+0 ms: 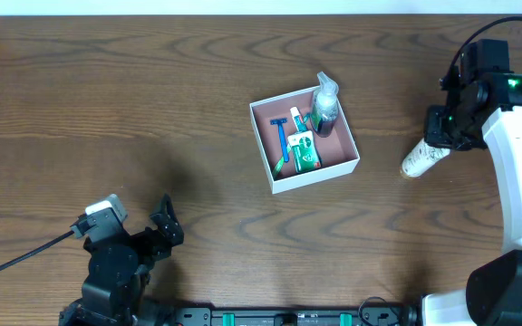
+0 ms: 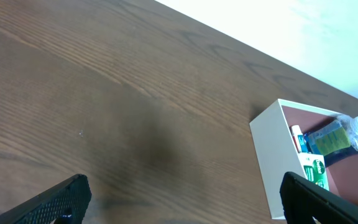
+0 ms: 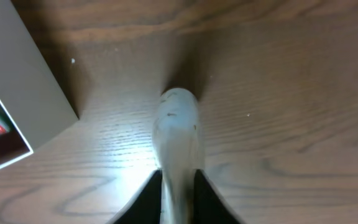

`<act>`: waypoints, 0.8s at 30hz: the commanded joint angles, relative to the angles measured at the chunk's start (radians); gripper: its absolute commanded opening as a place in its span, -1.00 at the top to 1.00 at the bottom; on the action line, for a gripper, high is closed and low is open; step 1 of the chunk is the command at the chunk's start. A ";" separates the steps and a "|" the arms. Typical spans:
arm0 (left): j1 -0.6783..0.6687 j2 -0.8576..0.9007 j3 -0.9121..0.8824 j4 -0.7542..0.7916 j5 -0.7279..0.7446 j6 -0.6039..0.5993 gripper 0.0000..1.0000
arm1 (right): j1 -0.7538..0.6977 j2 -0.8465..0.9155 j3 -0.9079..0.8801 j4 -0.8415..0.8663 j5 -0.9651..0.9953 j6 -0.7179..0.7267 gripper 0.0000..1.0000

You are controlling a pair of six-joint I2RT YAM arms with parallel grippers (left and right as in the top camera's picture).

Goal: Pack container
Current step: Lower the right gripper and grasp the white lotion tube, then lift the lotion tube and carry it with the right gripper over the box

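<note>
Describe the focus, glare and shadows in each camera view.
Overhead: sharp and evenly lit, with a soft dark shadow on the brown wooden table left of the square white-walled container. Left wrist: the far background beyond the table is blown out white. Right wrist: the white tube-shaped item between the fingers is out of focus, with bright glare on the wood beside it.

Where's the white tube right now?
In the overhead view the white tube is on the right side, held by the right gripper, just right of the container, outside it.
</note>
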 commanded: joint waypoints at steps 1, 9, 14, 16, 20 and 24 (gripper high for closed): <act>0.003 -0.006 0.000 0.002 -0.009 -0.008 -0.96 | -0.008 0.005 0.005 0.003 -0.006 0.006 0.98; 0.003 -0.006 0.000 0.002 -0.009 -0.008 -0.96 | -0.007 0.003 0.209 -0.110 -0.029 0.005 0.98; 0.003 -0.006 0.000 0.002 -0.009 -0.008 -0.96 | 0.000 0.003 0.416 -0.160 -0.241 -0.069 0.98; 0.003 -0.006 0.000 0.002 -0.009 -0.008 -0.96 | 0.002 0.003 0.486 -0.178 -0.323 -0.087 0.98; 0.003 -0.006 0.000 0.002 -0.009 -0.008 -0.96 | 0.034 0.003 0.585 -0.224 -0.500 -0.163 0.98; 0.003 -0.006 0.000 0.002 -0.009 -0.008 -0.96 | 0.105 0.005 0.594 -0.238 -0.473 -0.196 0.98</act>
